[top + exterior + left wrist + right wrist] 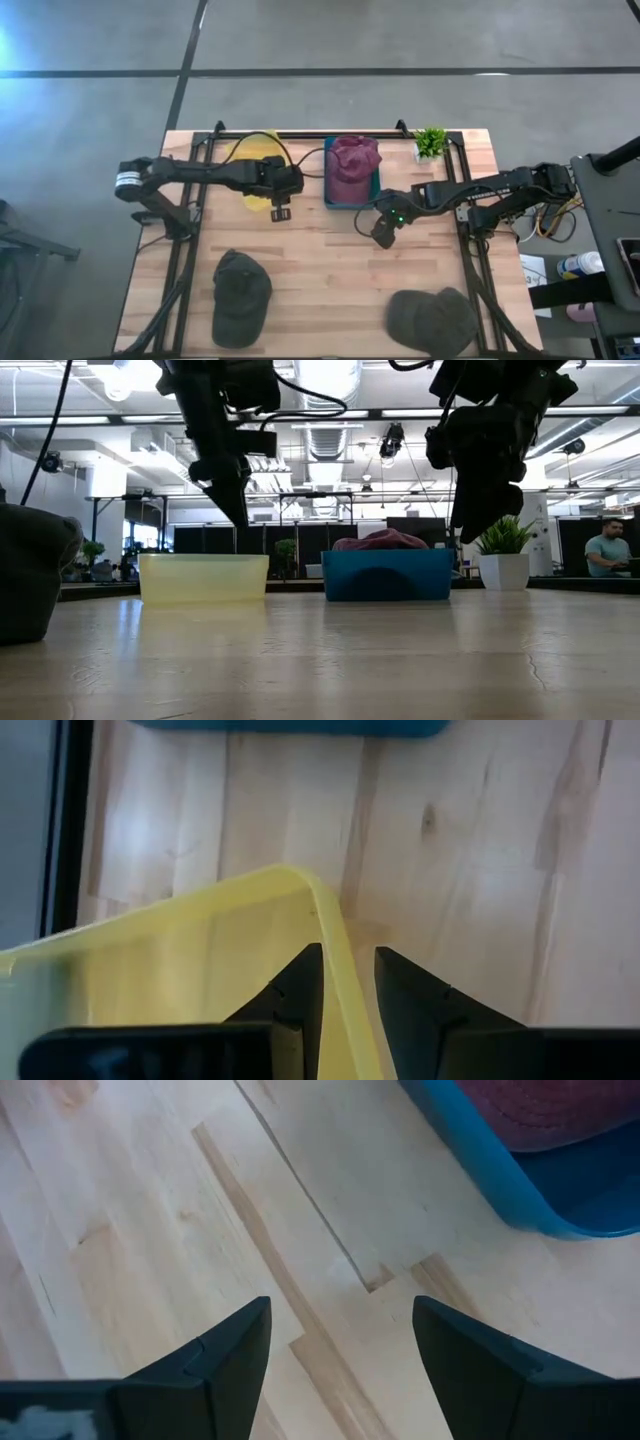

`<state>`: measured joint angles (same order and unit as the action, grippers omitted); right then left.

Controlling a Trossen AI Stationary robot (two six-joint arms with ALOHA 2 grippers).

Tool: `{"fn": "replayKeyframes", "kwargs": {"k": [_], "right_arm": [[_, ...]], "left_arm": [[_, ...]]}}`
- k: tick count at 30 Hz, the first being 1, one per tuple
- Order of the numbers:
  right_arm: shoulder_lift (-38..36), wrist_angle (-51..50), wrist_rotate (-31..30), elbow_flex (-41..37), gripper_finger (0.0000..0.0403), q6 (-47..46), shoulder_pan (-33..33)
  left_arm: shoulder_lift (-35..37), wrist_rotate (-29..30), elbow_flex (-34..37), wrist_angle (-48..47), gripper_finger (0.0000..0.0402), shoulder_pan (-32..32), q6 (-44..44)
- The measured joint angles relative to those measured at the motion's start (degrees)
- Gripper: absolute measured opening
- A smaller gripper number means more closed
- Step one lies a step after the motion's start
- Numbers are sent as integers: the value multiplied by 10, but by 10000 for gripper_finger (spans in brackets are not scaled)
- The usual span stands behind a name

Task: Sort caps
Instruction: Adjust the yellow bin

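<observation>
Two dark olive caps lie on the table's near part, one near left [240, 297] [30, 575] and one near right [432, 320]. Maroon cap fabric [352, 160] [385, 540] fills the teal bin [350, 204]; I cannot tell whether it is one cap or two. My left gripper [280, 208] [348, 982] is at the yellow bin's [252, 198] near right corner, part open around its wall. My right gripper [383, 234] [340, 1330] hangs open over bare wood just near of the teal bin's right corner [500, 1180], touching nothing. My left gripper has the yellow bin's wall at its corner rim [335, 935], one finger inside [300, 990] and one outside [410, 995]. The fingers come from above, pointing down. The bin stands level on the table [203, 578].
A small potted plant [430, 142] [505, 550] stands at the far edge, right of the teal bin. Black frame rails run along the table's left, right and far sides. Bare wood lies between the two olive caps. A person [605, 555] sits in the room far behind.
</observation>
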<state>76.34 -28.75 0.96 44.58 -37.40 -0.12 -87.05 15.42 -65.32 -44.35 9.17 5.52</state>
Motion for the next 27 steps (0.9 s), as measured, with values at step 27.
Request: {"fn": "replayKeyframes", "kwargs": {"k": [27], "right_arm": [[0, 2, -11, -1, 238, 37, 0]], "left_arm": [[-77, 18, 0, -2, 147, 14, -10]]}}
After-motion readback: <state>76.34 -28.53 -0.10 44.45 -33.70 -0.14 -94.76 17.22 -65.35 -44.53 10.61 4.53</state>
